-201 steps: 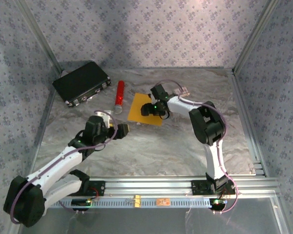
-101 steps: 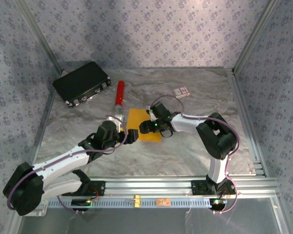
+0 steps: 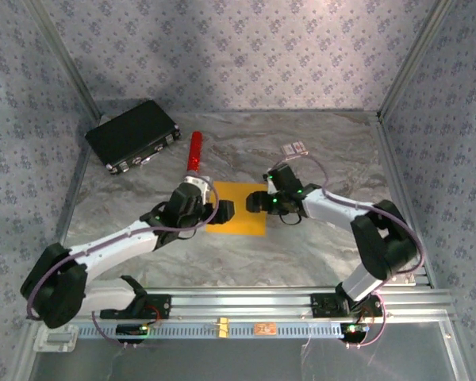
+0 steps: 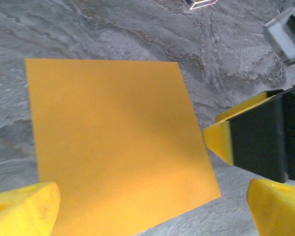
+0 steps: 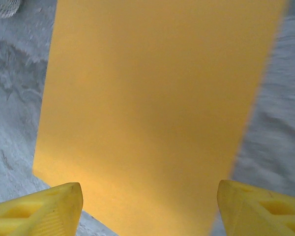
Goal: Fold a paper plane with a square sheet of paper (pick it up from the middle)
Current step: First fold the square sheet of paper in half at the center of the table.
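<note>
The square sheet of paper, plain orange-yellow, lies flat and unfolded on the marble table. My left gripper is at its left edge, open, with the paper spread between and beyond its yellow fingertips. My right gripper is over the sheet's right edge, also open, its fingertips straddling the near edge of the paper. The left wrist view shows the right gripper's yellow-tipped black finger just off the paper's right side. Neither gripper holds anything.
A red cylinder lies just behind the paper's left corner. A black case sits at the back left. A small white-and-red box rests behind the right arm. Metal frame rails bound the table.
The paper has slid toward the near edge and squared up. The right gripper came back and rightward to its right edge; the left gripper reached forward and right to its left edge.
</note>
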Motion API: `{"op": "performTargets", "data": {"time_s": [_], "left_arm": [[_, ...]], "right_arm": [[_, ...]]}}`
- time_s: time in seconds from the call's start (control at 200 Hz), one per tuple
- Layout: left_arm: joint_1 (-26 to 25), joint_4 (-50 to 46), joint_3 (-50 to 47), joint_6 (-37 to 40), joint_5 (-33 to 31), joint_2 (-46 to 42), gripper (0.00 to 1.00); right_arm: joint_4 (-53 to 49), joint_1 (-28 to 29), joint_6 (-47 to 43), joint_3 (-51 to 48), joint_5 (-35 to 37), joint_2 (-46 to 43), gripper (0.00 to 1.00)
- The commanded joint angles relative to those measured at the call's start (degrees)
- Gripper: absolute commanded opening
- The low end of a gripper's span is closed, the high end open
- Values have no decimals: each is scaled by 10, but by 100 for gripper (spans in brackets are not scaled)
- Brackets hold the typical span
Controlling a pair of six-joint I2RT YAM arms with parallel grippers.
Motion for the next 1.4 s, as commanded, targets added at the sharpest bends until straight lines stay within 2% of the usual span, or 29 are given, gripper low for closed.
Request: {"op": "performTargets", "data": {"time_s": [0.0,0.32,0.535,0.655,0.795,1.039,1.394], "left_arm": [[-13,-48,60,5,27,55,96],[-54,-305,300,-8,-26,278,92],[-54,-385,397,-19,-22,369,92],[-53,-437,451,-4,-40,406,92],[-47,-451,479,-1,-35,432,93],[-31,-453,492,-4,-18,451,94],[-26,-465,511,0,-12,476,94]], "right_arm": [[-18,-38,33,-42,25,-45,75],[-56,-105,37,-127,68,-187,78],[-87,-120,36,-164,90,-287,82],[-94,-127,35,-187,96,-344,85],[-94,-134,29,-211,89,-400,92],[-105,-159,21,-235,76,-464,97],[-118,-189,8,-237,28,-451,99]]}}
